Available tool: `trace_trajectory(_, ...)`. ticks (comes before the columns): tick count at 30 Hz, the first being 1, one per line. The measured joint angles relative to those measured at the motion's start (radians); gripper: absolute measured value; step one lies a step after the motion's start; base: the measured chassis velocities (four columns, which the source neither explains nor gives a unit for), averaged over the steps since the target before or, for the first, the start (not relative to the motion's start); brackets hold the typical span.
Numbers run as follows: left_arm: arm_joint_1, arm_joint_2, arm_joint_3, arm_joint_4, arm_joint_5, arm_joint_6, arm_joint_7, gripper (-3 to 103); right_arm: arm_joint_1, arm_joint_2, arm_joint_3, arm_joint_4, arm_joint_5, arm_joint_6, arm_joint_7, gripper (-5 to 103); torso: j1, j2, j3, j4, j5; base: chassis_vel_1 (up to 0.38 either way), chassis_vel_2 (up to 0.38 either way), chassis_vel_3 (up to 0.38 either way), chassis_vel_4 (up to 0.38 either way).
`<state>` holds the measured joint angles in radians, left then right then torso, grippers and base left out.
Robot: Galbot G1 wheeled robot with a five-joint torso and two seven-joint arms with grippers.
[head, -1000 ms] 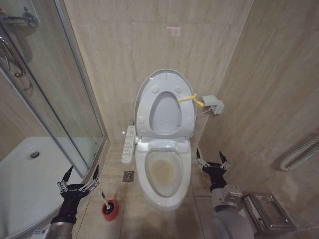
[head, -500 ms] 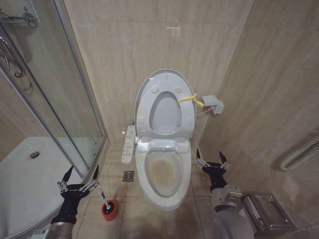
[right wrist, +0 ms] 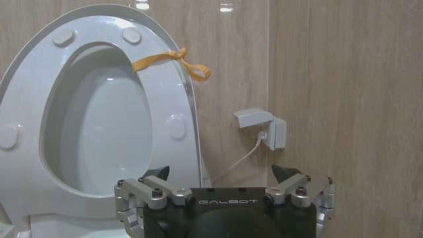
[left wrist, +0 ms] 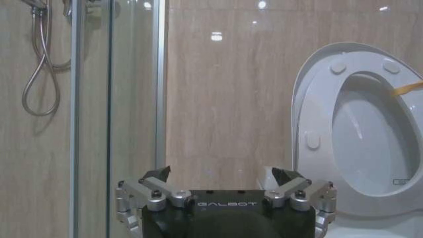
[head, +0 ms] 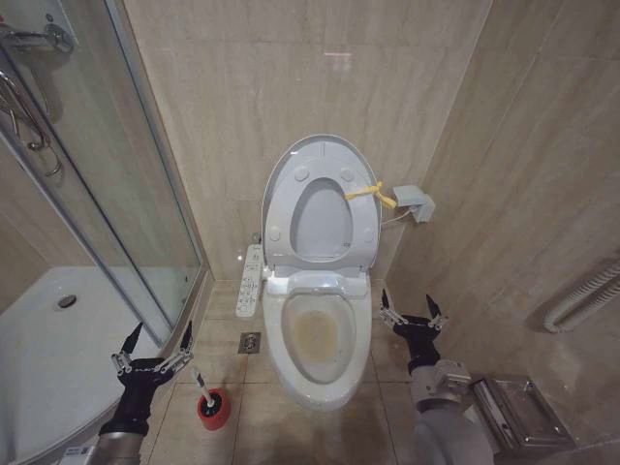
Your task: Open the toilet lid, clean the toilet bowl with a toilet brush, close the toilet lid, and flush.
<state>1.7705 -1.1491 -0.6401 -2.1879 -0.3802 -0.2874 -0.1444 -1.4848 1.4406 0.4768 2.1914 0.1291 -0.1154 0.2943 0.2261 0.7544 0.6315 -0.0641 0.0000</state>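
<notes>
L gripper [head: 153, 341] spread wide, empty, low by shower glass [head: 145, 194]; 1 toilet brush [head: 205, 389] in red cup just to its R. R gripper [head: 412, 308] also spread, empty, beside 1 toilet bowl [head: 315, 334]. 1 toilet lid [head: 320, 155] upright w/ seat ring, betw. both grippers & beyond.

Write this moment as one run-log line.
toilet lid: up | toilet brush: in holder, untouched | left hand: open, beside brush | right hand: open, beside toilet bowl

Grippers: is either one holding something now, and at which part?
Nothing is held. Left gripper and right gripper are open and empty; the toilet brush stands in its holder.
</notes>
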Motion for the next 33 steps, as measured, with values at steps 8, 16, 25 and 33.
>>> trace_trajectory(8,0.000,0.000,0.000,0.000,0.000,0.000,0.000,100,0.000,0.000,0.000,0.000,0.000,0.000,0.000,100,0.000,0.000,0.000,0.0000,0.0000,0.000,0.000,0.000,0.000)
trace_trajectory(16,0.000,0.000,0.000,0.000,0.000,0.000,0.000,100,0.000,0.000,0.000,0.000,0.000,0.000,0.000,100,0.000,0.000,0.000,0.0000,0.0000,0.000,0.000,0.000,0.000)
trace_trajectory(25,0.000,0.000,0.000,0.000,0.000,0.000,0.000,100,0.000,0.000,0.000,0.000,0.000,0.000,0.000,100,0.000,0.000,0.000,0.0000,0.0000,0.000,0.000,0.000,0.000)
trace_trajectory(33,0.000,0.000,0.000,0.000,0.000,0.000,0.000,100,0.000,0.000,0.000,0.000,0.000,0.000,0.000,100,0.000,0.000,0.000,0.0000,0.0000,0.000,0.000,0.000,0.000)
